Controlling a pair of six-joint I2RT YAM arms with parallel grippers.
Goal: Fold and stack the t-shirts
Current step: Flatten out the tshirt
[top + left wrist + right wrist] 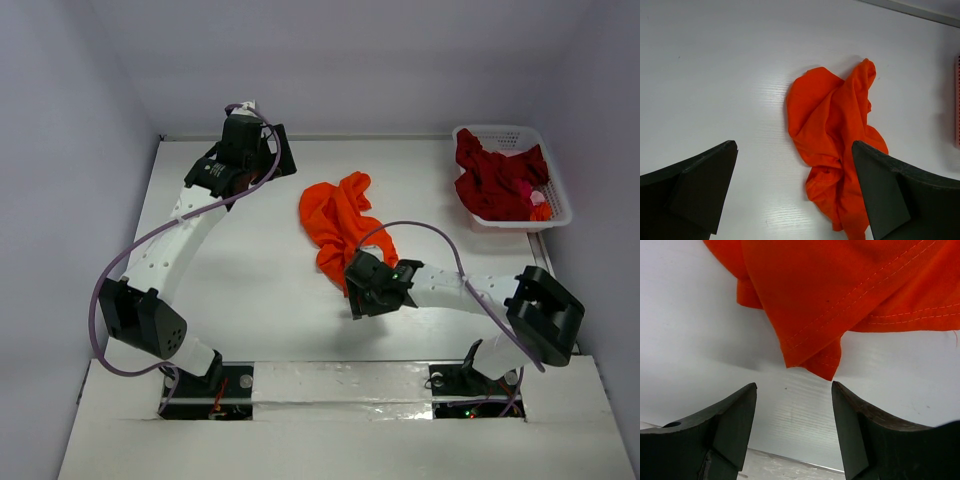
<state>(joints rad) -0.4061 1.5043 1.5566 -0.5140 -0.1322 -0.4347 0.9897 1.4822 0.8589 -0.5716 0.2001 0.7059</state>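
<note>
A bright orange t-shirt (335, 225) lies crumpled in the middle of the table, also seen in the left wrist view (832, 135). My right gripper (358, 292) hangs low at the shirt's near end. In the right wrist view it (794, 385) is open, with bare table between its fingers and a hemmed corner of the orange t-shirt (840, 290) just beyond the tips. My left gripper (262, 158) is at the back left, wide open (794, 145) above the table, well off the shirt. A dark red t-shirt (495, 180) sits bunched in the basket.
The white latticed basket (500, 130) stands at the back right corner, with a small pink and orange bit (537, 203) beside the red cloth. White walls close in the table at the back and sides. Purple cables loop over both arms.
</note>
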